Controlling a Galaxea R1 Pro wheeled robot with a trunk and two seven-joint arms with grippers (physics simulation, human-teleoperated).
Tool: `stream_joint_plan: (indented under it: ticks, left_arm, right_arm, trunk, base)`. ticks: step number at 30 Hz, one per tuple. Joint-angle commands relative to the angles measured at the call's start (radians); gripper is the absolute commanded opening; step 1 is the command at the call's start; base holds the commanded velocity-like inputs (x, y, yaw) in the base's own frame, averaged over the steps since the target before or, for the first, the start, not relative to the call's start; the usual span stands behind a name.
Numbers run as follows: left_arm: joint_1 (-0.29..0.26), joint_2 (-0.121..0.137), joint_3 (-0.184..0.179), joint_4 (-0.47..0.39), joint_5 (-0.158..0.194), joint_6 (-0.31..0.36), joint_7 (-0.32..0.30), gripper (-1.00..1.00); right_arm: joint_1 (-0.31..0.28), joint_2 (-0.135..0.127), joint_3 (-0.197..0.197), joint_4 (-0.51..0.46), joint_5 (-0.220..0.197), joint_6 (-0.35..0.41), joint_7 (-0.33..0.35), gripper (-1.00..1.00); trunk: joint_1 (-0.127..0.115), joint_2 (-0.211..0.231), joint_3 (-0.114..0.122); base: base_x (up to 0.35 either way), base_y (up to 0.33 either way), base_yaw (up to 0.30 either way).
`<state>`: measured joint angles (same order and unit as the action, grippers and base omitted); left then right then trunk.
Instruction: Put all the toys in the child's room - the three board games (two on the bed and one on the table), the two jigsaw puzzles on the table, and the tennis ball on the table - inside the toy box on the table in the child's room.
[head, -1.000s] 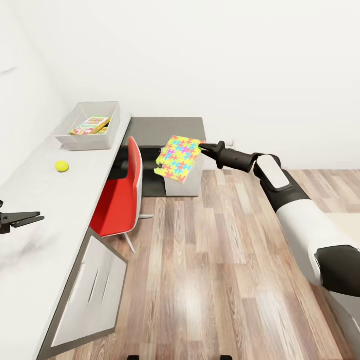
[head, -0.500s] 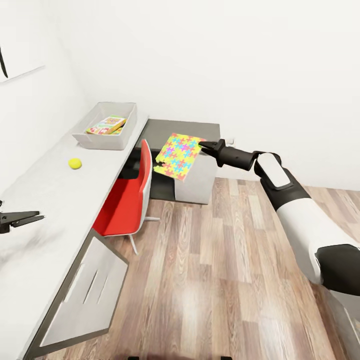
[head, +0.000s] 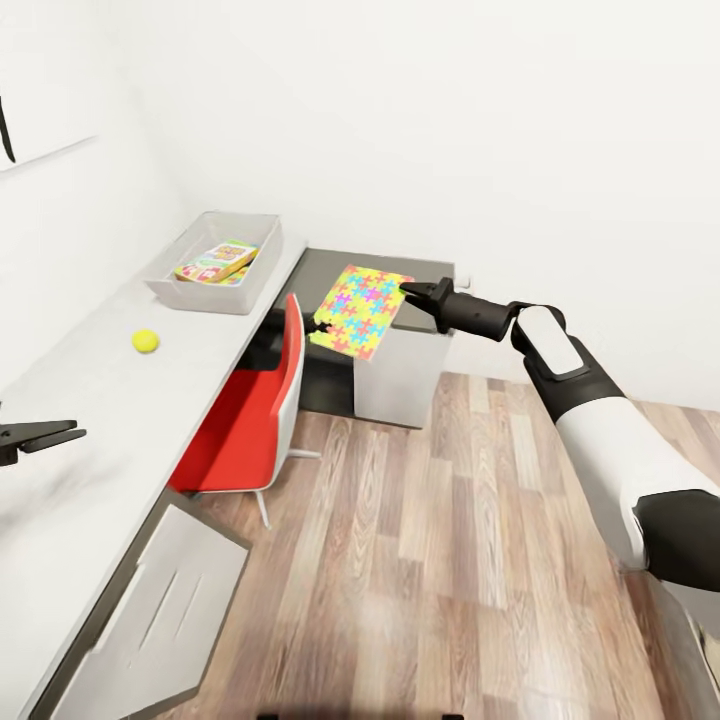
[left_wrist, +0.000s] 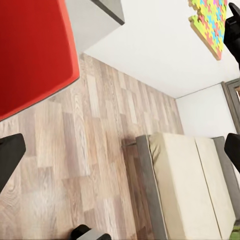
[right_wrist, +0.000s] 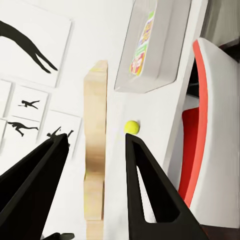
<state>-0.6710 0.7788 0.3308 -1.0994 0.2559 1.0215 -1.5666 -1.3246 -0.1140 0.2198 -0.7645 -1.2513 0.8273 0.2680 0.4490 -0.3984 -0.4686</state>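
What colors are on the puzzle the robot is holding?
The jigsaw puzzle has interlocking pieces in yellow, pink, blue, green and orange. It shows best in the head view.

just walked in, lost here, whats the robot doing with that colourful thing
The right gripper holds a jigsaw puzzle by its edge, out in the air above the red chair. The toy box on the table already has board games in it. The tennis ball lies on the table. The left gripper hangs open.

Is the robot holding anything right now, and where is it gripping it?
The right gripper pinches the colourful jigsaw puzzle by the edge nearest the arm, carrying it in the air. The left gripper is open, holding nothing.
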Motion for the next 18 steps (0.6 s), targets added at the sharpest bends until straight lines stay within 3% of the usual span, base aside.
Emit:
stream_joint_plan:
  ticks: [1, 8, 18]
  left_arm:
    - [0.000, 0.000, 0.000, 0.000, -0.001, 0.011, -0.004, 1.00]
    - [-0.001, -0.003, 0.000, 0.000, 0.000, 0.010, -0.004, 1.00]
    - [-0.001, -0.004, 0.001, 0.000, 0.004, 0.011, -0.004, 1.00]
  right_arm:
    - [-0.001, 0.000, 0.003, 0.001, 0.004, -0.001, 0.007, -1.00]
    - [-0.001, 0.006, 0.003, 0.001, 0.004, -0.004, 0.006, -1.00]
    - [-0.001, 0.007, 0.004, -0.039, 0.005, -0.002, 0.001, -1.00]
  trunk:
    - [0.001, -0.002, -0.001]
    - [0.001, -0.002, 0.000]
    - [0.001, -0.002, 0.010]
  base:
    - [0.256, -0.202, 0.001]
    - [0.275, -0.148, 0.031]
    - [0.261, -0.206, 0.192]
